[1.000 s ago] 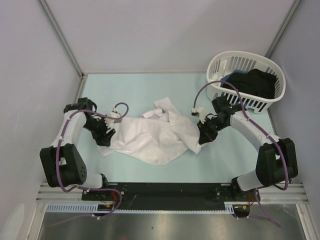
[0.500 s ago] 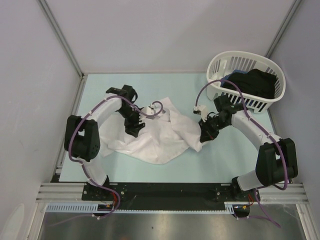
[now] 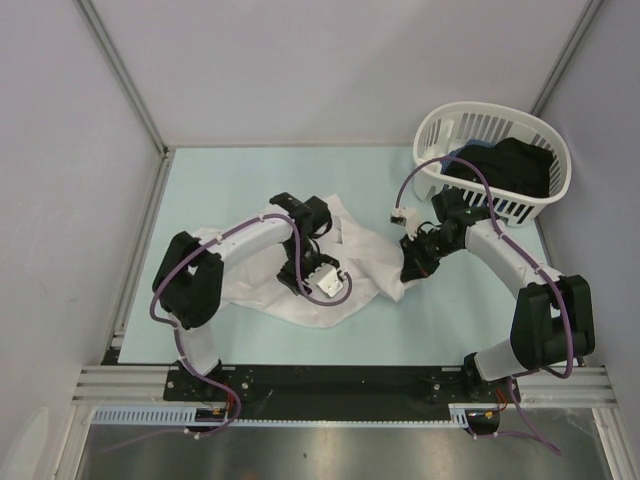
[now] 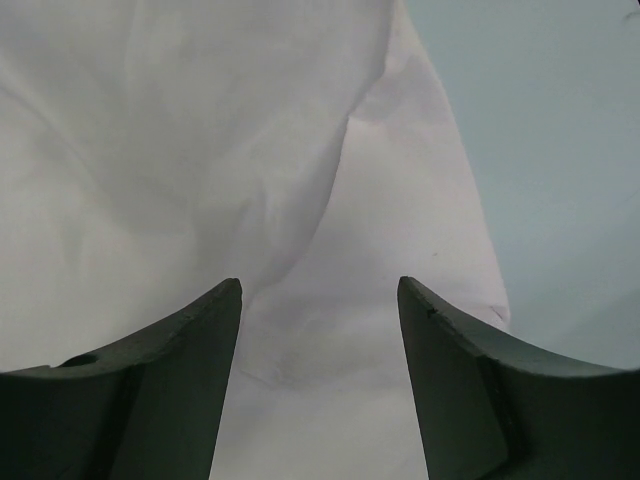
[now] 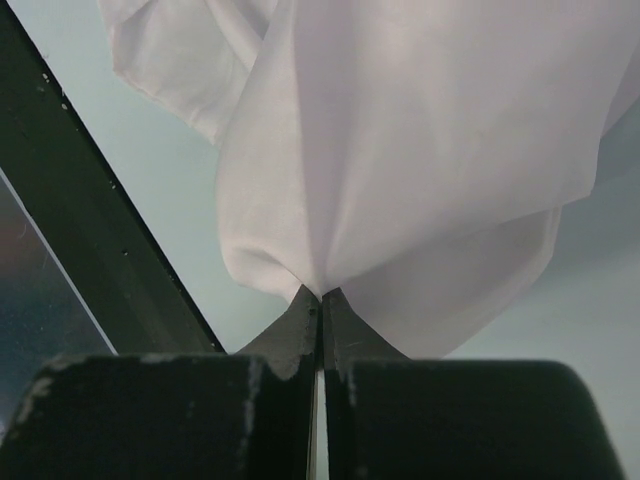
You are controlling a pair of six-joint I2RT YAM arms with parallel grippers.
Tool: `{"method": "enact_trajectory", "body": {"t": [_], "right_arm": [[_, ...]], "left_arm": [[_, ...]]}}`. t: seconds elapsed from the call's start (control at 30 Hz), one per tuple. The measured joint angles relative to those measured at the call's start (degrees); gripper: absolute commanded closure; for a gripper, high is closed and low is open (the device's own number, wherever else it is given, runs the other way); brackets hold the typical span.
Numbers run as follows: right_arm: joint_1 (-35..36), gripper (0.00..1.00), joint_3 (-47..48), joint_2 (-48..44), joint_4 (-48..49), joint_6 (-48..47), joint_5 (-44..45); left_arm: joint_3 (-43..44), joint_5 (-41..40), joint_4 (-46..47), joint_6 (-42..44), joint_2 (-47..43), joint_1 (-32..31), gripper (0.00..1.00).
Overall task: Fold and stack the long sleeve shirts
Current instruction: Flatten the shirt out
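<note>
One white long sleeve shirt [image 3: 350, 250] lies crumpled at the middle of the pale green table [image 3: 230, 180]. My left gripper [image 3: 298, 272] hangs over the front middle of the shirt. In the left wrist view it [image 4: 320, 285] is open, with flat white cloth [image 4: 300, 150] beneath its dark fingers [image 4: 180, 380] and nothing between them. My right gripper [image 3: 410, 268] is at the shirt's right edge. The right wrist view shows it [image 5: 321, 292] shut on a pinched fold of the shirt [image 5: 420, 130], which fans out from the tips.
A white slatted basket [image 3: 500, 205] holding dark clothes [image 3: 510, 165] stands at the back right, just behind my right arm. The black rail [image 5: 90, 220] of the near table edge runs in front of the held cloth. Grey walls close in the table.
My left arm has swung from the shirt's left edge rightward across it to its front middle, still open. The right gripper has kept its hold and barely moved.
</note>
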Motion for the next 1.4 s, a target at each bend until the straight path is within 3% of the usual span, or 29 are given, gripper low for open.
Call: {"method": "enact_trajectory", "body": {"t": [0.17, 0.33, 0.57, 0.77, 0.9, 0.93, 1.03, 1.13, 1.23, 1.4], "right_arm": [[0.0, 1.0, 0.17, 0.13, 0.17, 0.28, -0.17], [0.0, 1.0, 0.24, 0.13, 0.28, 0.33, -0.76], [0.0, 0.98, 0.63, 0.26, 0.13, 0.24, -1.51], [0.09, 0.97, 4.35, 2.78, -0.09, 0.11, -2.8], [0.42, 0.82, 9.79, 6.69, 0.22, 0.9, -4.37], [0.5, 0.68, 13.38, 9.01, 0.55, 1.81, -5.29], [0.22, 0.49, 18.91, 12.98, 1.64, 4.68, -7.37], [-1.05, 0.42, 25.73, 19.04, 3.93, 8.37, -10.67], [-3.63, 0.37, 27.63, 22.91, 4.24, 10.75, -13.07], [-7.32, 0.44, 26.88, 25.51, 2.08, 12.94, -16.17]], "left_arm": [[0.0, -3.08, -0.92, 5.09, 3.06, -2.51, 0.31], [-0.66, -6.25, -1.25, 8.0, 6.49, -3.17, 0.38], [-0.9, -10.19, -1.66, 8.26, 7.56, -2.73, 0.72], [-6.03, -12.85, -3.54, 6.43, -2.05, 0.61, 1.0], [-6.29, -13.49, -4.92, 2.93, -7.34, 7.45, 1.0], [-5.4, -12.81, -5.64, 1.16, -7.34, 9.99, 1.0], [-0.59, -10.4, -6.38, -4.63, -4.68, 16.37, 1.0], [5.51, -6.47, -4.92, -11.98, -0.37, 24.55, 1.0], [6.23, -3.72, -4.04, -17.31, 1.14, 31.26, 1.0], [2.56, -1.11, -3.67, -22.34, 0.57, 36.33, 1.0]]}}
